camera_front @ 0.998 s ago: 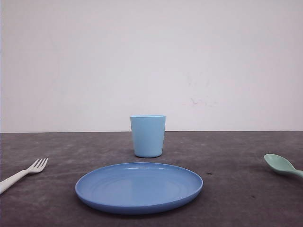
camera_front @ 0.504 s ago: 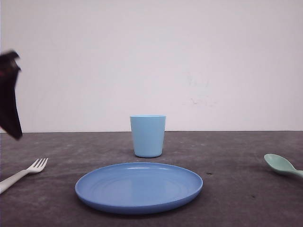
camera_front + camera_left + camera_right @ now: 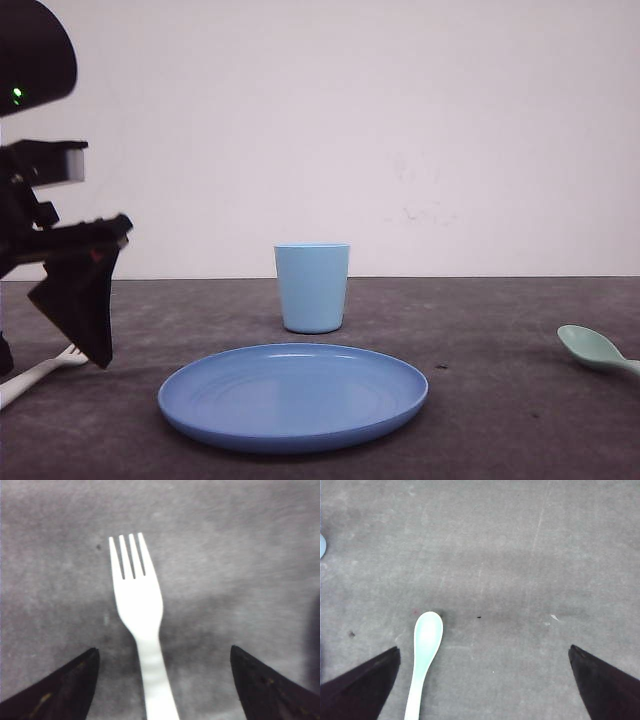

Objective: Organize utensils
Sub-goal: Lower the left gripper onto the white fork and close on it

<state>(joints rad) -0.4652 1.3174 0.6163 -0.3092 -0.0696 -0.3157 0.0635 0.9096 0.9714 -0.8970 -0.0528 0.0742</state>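
The white fork lies flat on the dark table at the far left, its tines pointing away from me. My left gripper hovers open above it, a finger on either side of the handle and well apart from it. From the front, one dark finger hangs in front of the fork and covers its tines. At the far right lies the mint-green spoon, bowl up. Over it my right gripper is open, and the spoon rests close to one finger.
A round blue plate sits at the front centre of the table. Behind it stands a light blue cup, upright. A white wall closes off the back edge.
The left arm has come in from the left edge and dropped down over the fork. Fork, spoon, plate and cup have not moved.
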